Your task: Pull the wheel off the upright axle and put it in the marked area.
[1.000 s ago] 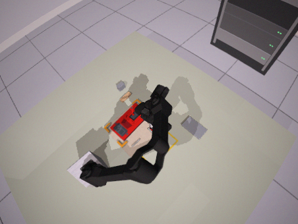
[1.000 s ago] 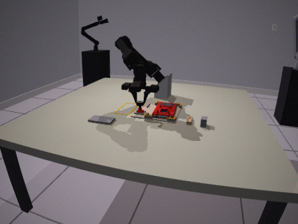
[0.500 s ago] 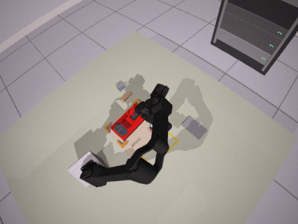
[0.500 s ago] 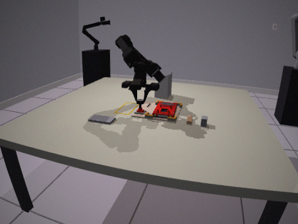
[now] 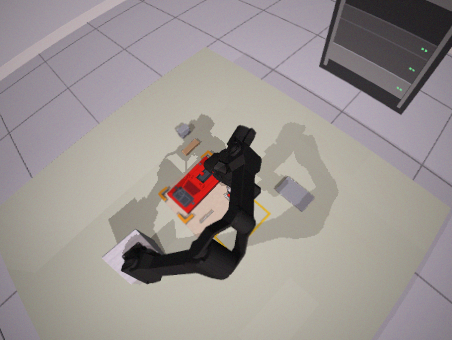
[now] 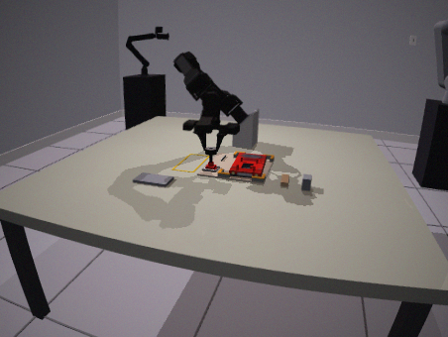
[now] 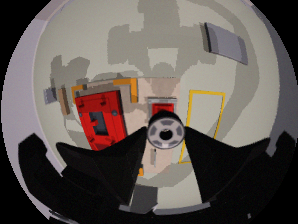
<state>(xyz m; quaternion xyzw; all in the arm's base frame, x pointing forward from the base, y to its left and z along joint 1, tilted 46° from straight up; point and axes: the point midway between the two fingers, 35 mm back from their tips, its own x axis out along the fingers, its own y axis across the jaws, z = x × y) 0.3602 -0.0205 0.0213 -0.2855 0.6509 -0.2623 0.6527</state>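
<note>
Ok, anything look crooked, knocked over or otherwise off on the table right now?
Nothing stands out. The gripper is shut on the wheel, just above its red base. The yellow marked area, red board, grey plate and two small blocks lie flat and look undisturbed.
</note>
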